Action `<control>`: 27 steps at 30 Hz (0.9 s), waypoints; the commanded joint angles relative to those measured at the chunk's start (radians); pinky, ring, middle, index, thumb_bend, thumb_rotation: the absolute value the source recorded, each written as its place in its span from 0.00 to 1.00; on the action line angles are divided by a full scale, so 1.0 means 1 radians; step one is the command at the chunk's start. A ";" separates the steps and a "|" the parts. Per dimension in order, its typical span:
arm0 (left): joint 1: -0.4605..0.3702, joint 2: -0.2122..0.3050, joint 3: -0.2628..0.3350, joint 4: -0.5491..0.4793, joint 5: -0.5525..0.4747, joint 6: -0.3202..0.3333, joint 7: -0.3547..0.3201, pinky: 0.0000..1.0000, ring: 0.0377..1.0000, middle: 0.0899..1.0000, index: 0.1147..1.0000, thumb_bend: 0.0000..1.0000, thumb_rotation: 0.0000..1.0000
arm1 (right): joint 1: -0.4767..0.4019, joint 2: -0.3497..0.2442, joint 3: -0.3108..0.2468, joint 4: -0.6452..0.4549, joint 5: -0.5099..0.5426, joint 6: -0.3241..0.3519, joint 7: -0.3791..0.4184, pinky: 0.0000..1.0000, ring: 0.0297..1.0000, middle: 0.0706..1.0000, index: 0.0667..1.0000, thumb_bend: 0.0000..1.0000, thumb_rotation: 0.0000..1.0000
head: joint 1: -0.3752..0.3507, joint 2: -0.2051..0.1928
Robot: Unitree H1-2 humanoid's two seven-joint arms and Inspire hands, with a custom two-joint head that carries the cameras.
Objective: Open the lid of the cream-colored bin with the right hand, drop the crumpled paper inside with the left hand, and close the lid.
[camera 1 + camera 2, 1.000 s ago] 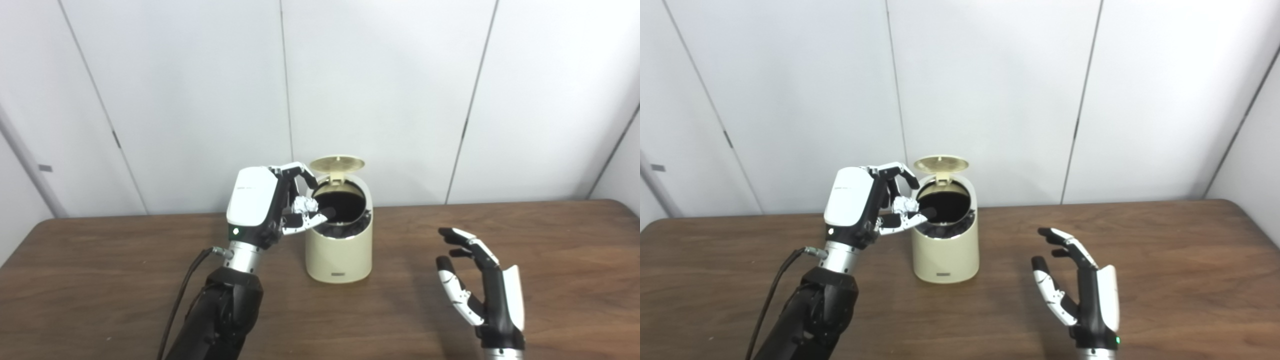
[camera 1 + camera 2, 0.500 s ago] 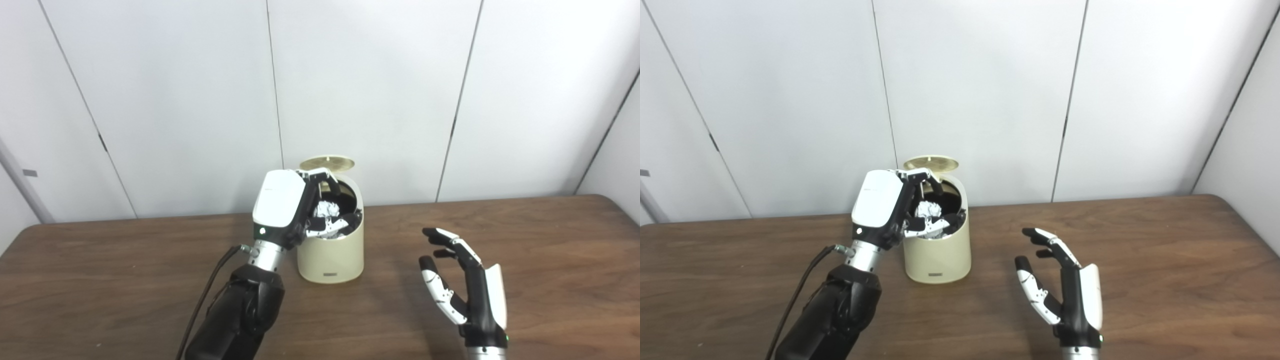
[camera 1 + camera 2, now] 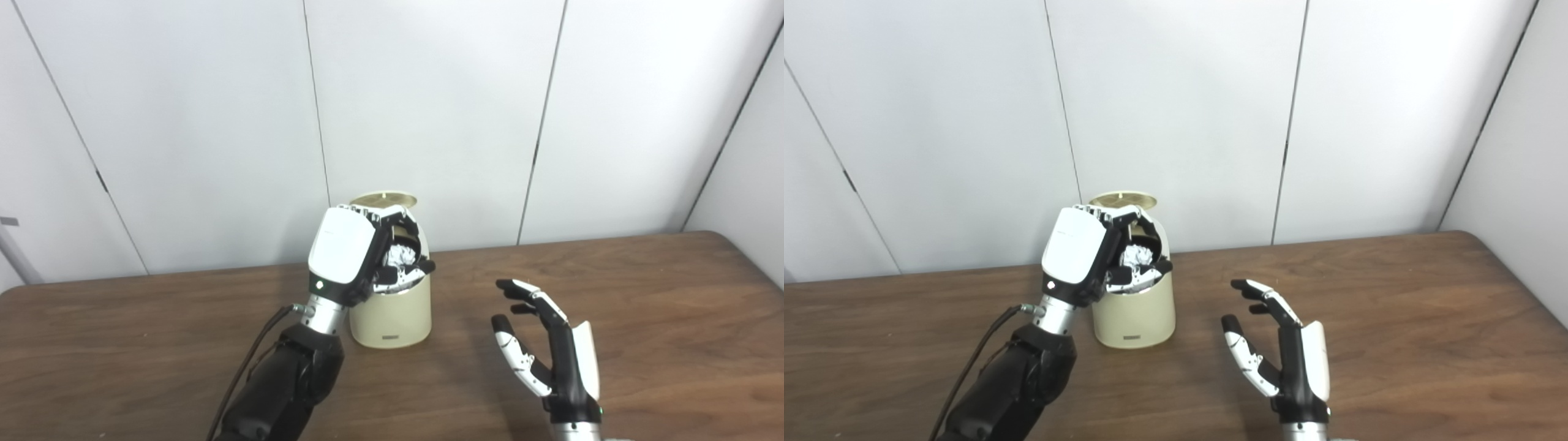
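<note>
Fingers (image 3: 401, 283) of the left hand (image 3: 349, 260) curl around the crumpled paper (image 3: 401, 254), pinching it right over the open mouth of the cream-colored bin (image 3: 392, 306). From largest to smallest: the brown wooden worktop (image 3: 643, 294) carries everything; the bin stands upright near its middle, close to the white panelled wall (image 3: 429, 92), with its round lid (image 3: 383, 199) swung up at the back. The paper is a small pale wad, not yet dropped, held at rim level against the dark interior.

Right eye view shows the wad more plainly between thumb and fingers (image 3: 1136, 282), plus the small dark label (image 3: 1132, 337) low on the bin's front; left eye view hides more of the opening behind the white back of the hand.

Left forearm rises steeply from the bottom edge, wrist bent so the palm faces the bin. Right hand (image 3: 554, 355) stands apart to the bin's right, above the worktop, palm turned toward the bin, its fingers (image 3: 520, 288) spread and empty.
</note>
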 commanded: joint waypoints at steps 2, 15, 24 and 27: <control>-0.069 0.008 -0.002 0.001 0.010 0.003 0.037 0.08 0.08 0.10 0.40 0.51 0.04 | 0.065 0.029 0.016 0.035 0.003 -0.014 -0.011 0.62 0.71 0.72 0.69 0.16 0.61 | 0.002 0.002; -0.078 0.023 -0.024 0.029 0.012 0.009 0.054 0.18 0.17 0.18 0.40 0.52 0.05 | 0.081 0.022 0.013 0.015 0.016 -0.011 -0.001 0.62 0.72 0.72 0.69 0.18 0.68 | 0.026 0.000; -0.091 0.038 -0.035 0.052 0.002 -0.012 0.057 0.32 0.35 0.37 0.42 0.52 0.07 | 0.083 0.024 0.011 0.010 0.027 -0.011 0.003 0.62 0.72 0.72 0.69 0.18 0.68 | 0.034 -0.005; -0.090 0.039 -0.032 0.055 -0.011 -0.015 0.040 0.36 0.41 0.44 0.42 0.52 0.07 | 0.083 0.025 0.011 0.009 0.028 -0.007 0.006 0.62 0.72 0.72 0.69 0.18 0.68 | 0.034 -0.005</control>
